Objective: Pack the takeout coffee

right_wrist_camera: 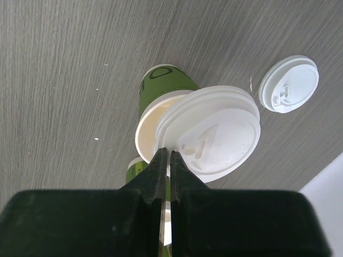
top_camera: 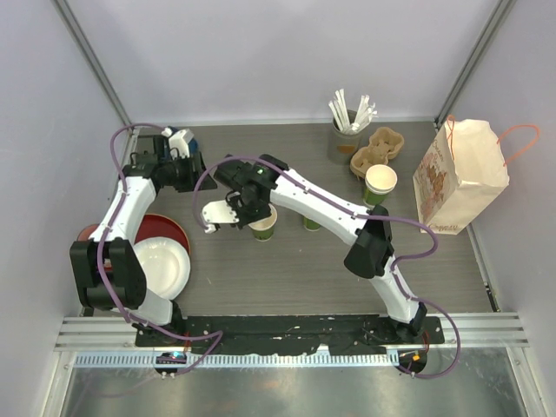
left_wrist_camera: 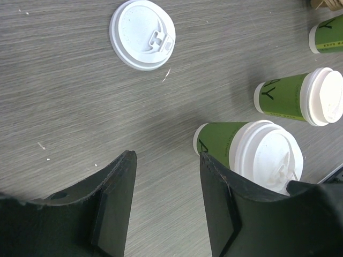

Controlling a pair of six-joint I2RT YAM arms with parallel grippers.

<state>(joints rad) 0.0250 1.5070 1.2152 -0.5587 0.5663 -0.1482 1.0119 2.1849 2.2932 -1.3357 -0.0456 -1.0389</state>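
Here the lid (right_wrist_camera: 214,128) is pinched at its rim by the right jaws and held tilted over the open cup (right_wrist_camera: 161,88) at mid-tabletop (top_camera: 287,278). It is best levelled, centred on the mouth, then pressed down evenly. The left jaws are spread and empty, just beside the cup.

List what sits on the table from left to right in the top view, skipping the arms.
Red plate → middle green cup → straw holder → back cup → paper bag.
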